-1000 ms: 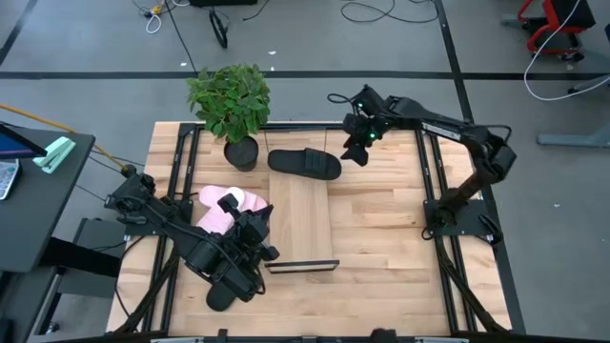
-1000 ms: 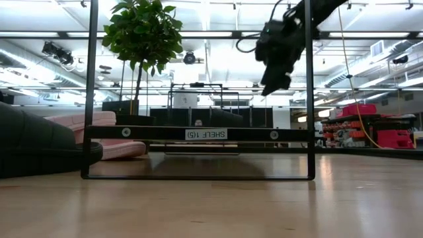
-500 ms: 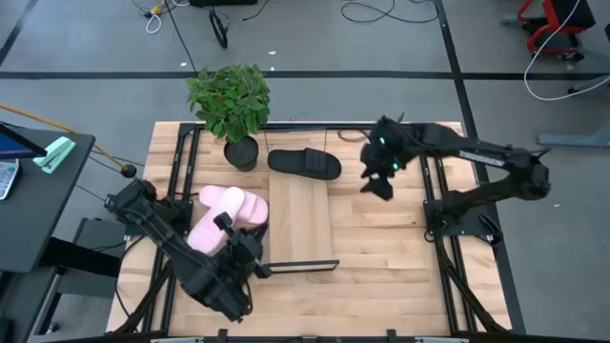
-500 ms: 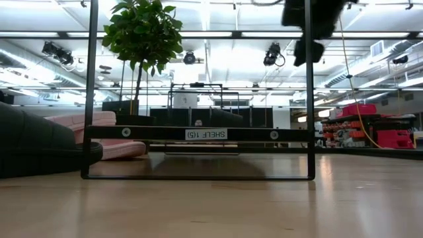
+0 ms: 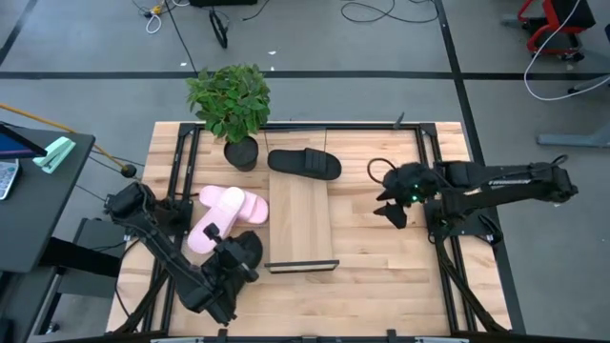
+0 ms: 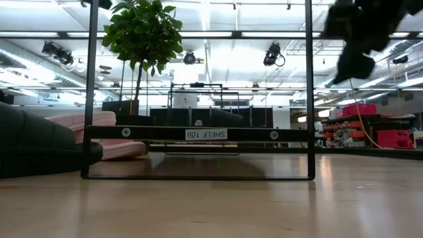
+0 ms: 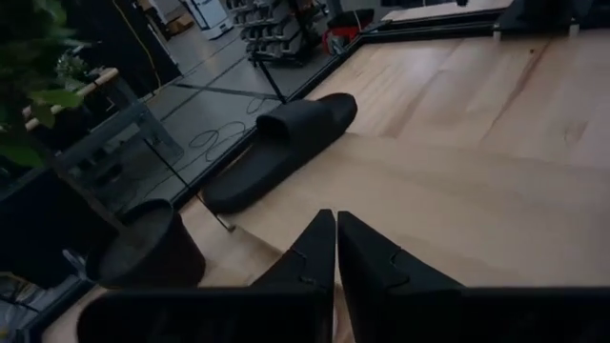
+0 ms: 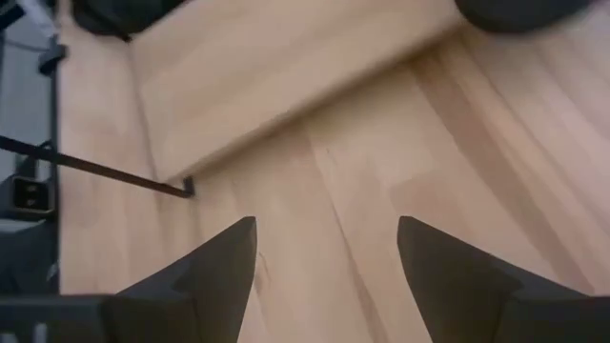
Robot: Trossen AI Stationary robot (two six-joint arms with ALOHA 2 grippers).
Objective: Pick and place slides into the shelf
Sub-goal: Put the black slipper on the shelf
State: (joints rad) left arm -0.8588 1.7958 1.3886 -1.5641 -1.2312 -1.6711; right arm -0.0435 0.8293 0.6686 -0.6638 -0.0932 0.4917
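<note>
Black slide on shelf board; potted plant (image 5: 230,100) beside black slide (image 5: 304,163); right end effector (image 5: 394,208) spread, left end effector (image 7: 335,250) clenched.

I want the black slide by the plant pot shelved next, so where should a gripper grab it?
Probably the wide strap of the black slide: it arches above the sole, leaving room for a finger under it. The slide lies flat at the shelf's far end, so come from above.

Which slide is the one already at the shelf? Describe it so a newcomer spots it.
Find the potted plant at the table's far edge in the high view. Just right of its pot, a black slide lies crosswise at the far end of the shelf, the pale board in a thin black frame. The pink slides lie left of the shelf, off its board.
</note>
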